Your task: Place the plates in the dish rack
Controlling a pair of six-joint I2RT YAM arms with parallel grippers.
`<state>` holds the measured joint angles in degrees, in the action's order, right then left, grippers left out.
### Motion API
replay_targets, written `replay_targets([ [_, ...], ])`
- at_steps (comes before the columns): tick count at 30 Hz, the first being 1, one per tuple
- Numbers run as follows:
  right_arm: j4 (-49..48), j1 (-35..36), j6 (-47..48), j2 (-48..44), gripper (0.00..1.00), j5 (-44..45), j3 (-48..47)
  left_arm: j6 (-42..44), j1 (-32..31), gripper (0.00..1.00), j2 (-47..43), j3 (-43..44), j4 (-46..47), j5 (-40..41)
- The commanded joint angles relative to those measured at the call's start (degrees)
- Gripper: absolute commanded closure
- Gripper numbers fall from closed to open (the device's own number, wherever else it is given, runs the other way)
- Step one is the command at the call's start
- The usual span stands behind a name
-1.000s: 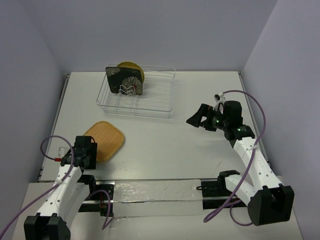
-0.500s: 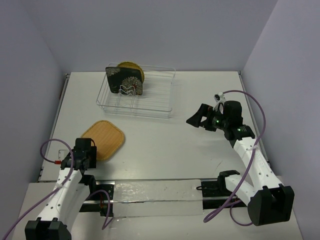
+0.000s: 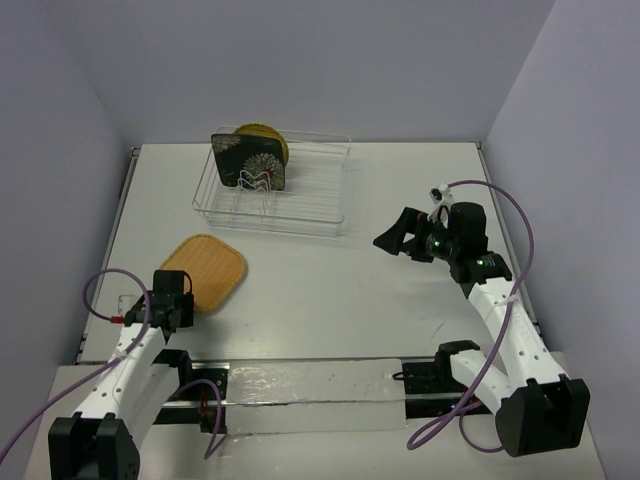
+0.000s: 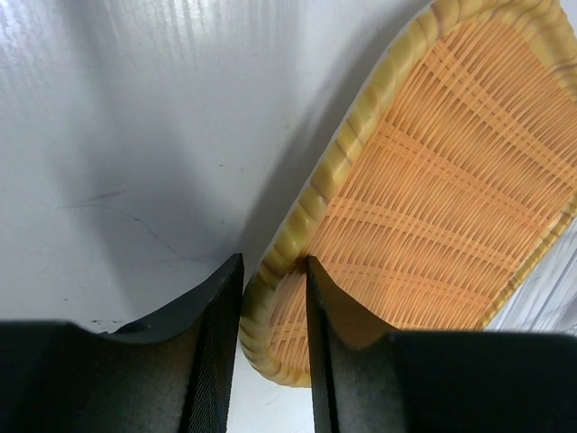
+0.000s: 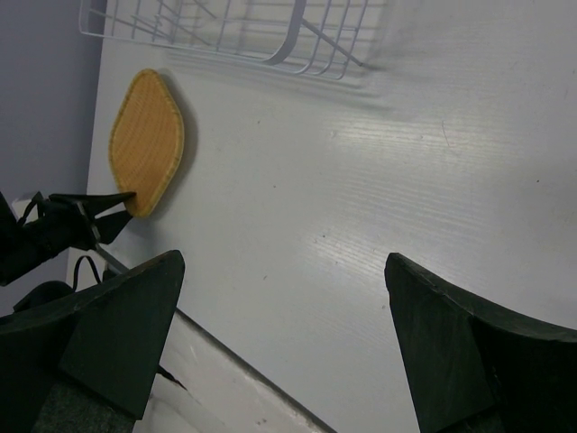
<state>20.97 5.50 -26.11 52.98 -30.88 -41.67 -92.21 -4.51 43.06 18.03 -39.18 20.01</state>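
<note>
The tan bamboo plate (image 3: pixel 207 270) lies at the near left of the table; it also shows in the left wrist view (image 4: pixel 451 180) and the right wrist view (image 5: pixel 147 140). My left gripper (image 3: pixel 176 300) is shut on its near rim (image 4: pixel 270 289), one finger under and one finger inside, and the plate looks tilted off the table. The black flowered plate (image 3: pixel 250 163) and the yellow plate (image 3: pixel 266 138) stand upright in the left end of the dish rack (image 3: pixel 310 190). My right gripper (image 3: pixel 388 240) is open and empty, held above the table's right side (image 5: pixel 284 298).
The wire rack's near edge shows at the top of the right wrist view (image 5: pixel 270 36). A transparent strip (image 3: pixel 300 395) runs along the table's near edge between the arm bases. Walls close in the table at the back and on both sides.
My left gripper has shifted slightly, and the bamboo plate has moved a little towards the far left with it. The right arm has barely moved.
</note>
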Motion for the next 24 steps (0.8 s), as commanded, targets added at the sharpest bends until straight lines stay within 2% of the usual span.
replay_targets([
  [1, -1.8, 0.5, 0.4, -1.6, 0.00, 0.1, -1.7, 2.8, 0.4, 1.00, 0.8, 1.7, -2.3, 0.1],
  [7, -1.8, 0.5, 1.2, -2.9, 0.01, -0.1, -1.8, 8.5, 0.3, 1.00, -6.1, 5.3, -3.8, 0.8],
  [12, -1.8, 0.5, 1.3, -3.4, 0.02, -0.1, -1.6, 14.9, 0.3, 1.00, -11.9, 7.9, -0.5, -1.2],
  [17, -1.8, 1.0, 2.2, -3.3, 0.04, -1.9, -1.7, 17.6, 0.3, 1.00, -11.7, 11.6, -0.6, -2.1],
  [24, -1.7, 12.7, 6.8, -2.7, 0.05, 0.8, -3.5, 26.5, 0.2, 1.00, -11.8, 15.6, 4.2, -6.5],
])
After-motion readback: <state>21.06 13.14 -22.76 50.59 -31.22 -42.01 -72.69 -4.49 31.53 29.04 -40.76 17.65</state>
